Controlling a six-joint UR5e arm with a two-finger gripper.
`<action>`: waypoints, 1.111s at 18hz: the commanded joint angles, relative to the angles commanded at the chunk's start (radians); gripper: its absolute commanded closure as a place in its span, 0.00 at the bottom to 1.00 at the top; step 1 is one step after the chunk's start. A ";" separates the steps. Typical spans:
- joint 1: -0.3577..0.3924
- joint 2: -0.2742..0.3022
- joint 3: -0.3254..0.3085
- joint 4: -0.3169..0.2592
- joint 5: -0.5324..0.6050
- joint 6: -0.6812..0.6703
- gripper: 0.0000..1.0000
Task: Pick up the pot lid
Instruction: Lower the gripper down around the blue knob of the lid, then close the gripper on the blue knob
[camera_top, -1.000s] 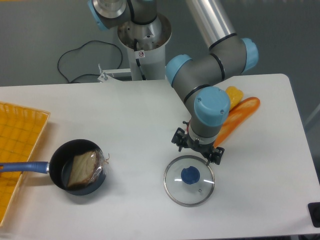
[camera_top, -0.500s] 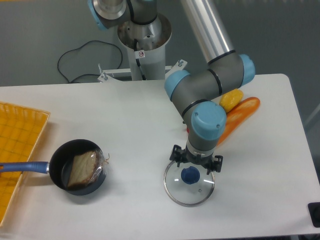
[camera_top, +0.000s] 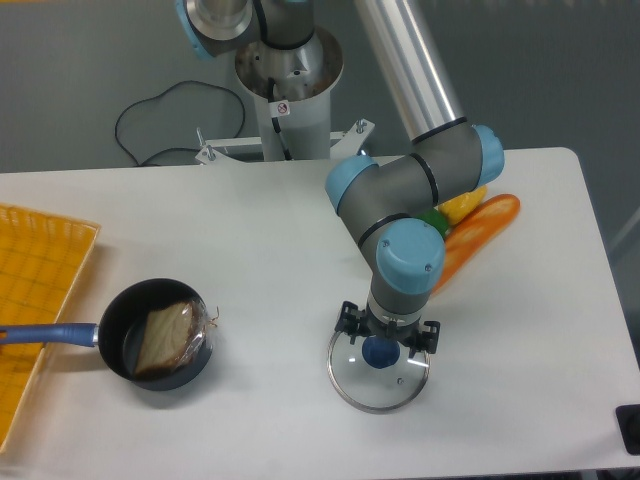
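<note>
Pointing down at the round, clear pot lid with a thin rim (camera_top: 381, 395), my tool (camera_top: 388, 330) has its two grey fingers (camera_top: 425, 334) spread apart, so it is letting go of everything. The lid lies flat on the white tabletop (camera_top: 260, 240), near the front. Its round blue knob (camera_top: 381, 351) shows between my two fingertips and a bit closer to the camera. I can't tell how high my fingertips are above the lid, or if they touch it.

Behind my tool I see a long orange thing (camera_top: 485, 232), with a yellow thing (camera_top: 463, 200) at its far end. A bit of something green (camera_top: 436, 220) peeks out there too, and most of it is hidden.

Well apart from the lid, on the left side of the view, sits a round black pan (camera_top: 114, 308) with a blue handle (camera_top: 50, 334). A flat brown thing (camera_top: 165, 338) lies in it, and a shiny, see-through thing (camera_top: 196, 342) is by the pan's edge. The pan's handle reaches over to a yellow-orange box (camera_top: 40, 270).
</note>
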 joint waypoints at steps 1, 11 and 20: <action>0.000 0.000 0.000 0.003 0.000 0.000 0.00; -0.002 -0.006 -0.003 0.012 0.002 0.054 0.03; -0.002 -0.032 -0.005 0.043 0.043 0.084 0.05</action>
